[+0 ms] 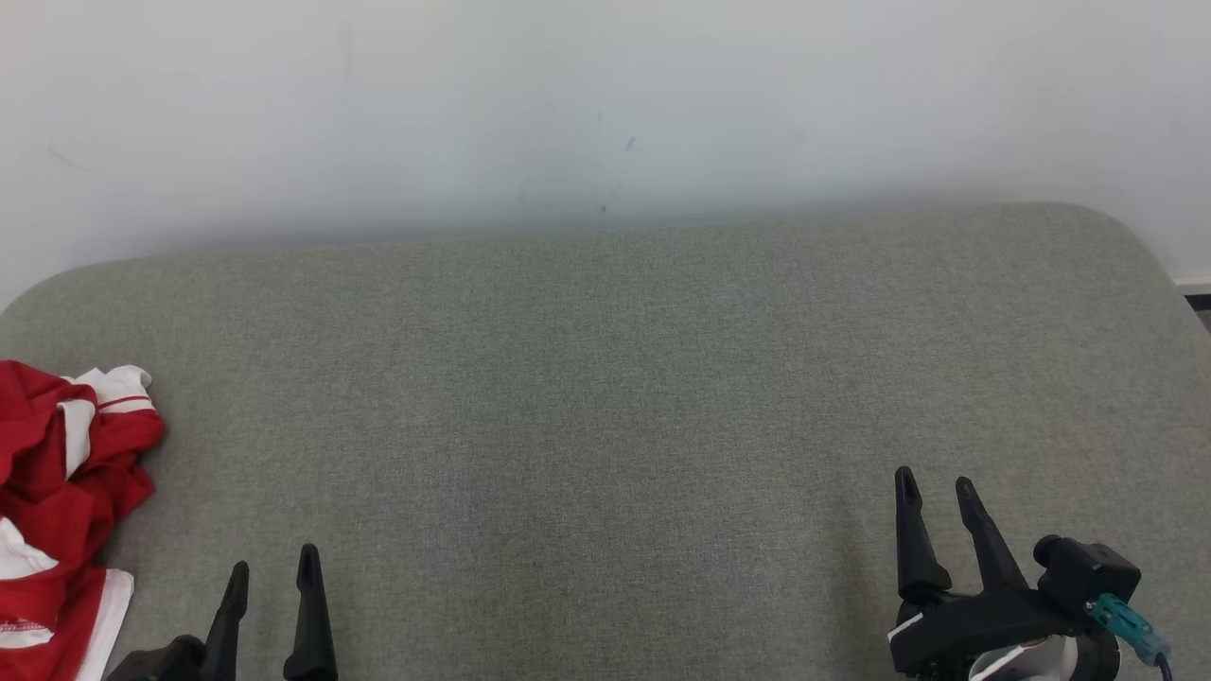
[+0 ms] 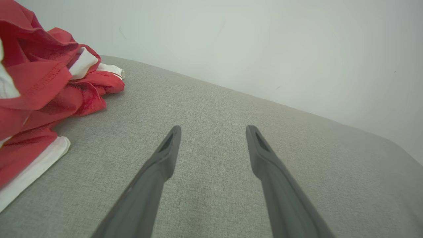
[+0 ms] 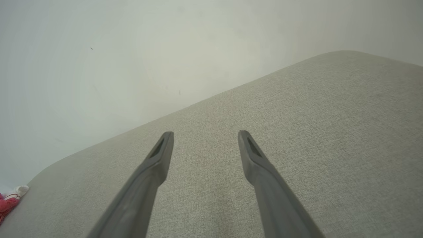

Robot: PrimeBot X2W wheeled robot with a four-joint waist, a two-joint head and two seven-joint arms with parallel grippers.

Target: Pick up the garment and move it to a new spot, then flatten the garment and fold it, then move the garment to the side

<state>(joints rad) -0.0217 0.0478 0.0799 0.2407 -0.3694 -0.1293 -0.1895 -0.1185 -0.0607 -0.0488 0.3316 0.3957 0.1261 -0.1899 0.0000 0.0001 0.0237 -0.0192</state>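
Observation:
A crumpled red garment (image 1: 57, 492) with white trim lies in a heap at the left edge of the grey fabric surface (image 1: 605, 397). My left gripper (image 1: 272, 566) stands open at the lower left, just right of the heap and apart from it, nothing between its fingers. In the left wrist view the garment (image 2: 43, 96) bulks at the left, beside the left gripper (image 2: 213, 132). My right gripper (image 1: 937, 482) is open at the lower right, far from the cloth. In the right wrist view the right gripper (image 3: 205, 135) is over bare fabric, with a scrap of the garment (image 3: 10, 201) at the far left edge.
A plain white wall (image 1: 605, 104) rises right behind the grey surface. The surface has rounded back corners, and its right edge (image 1: 1173, 274) drops off near a strip of dark floor.

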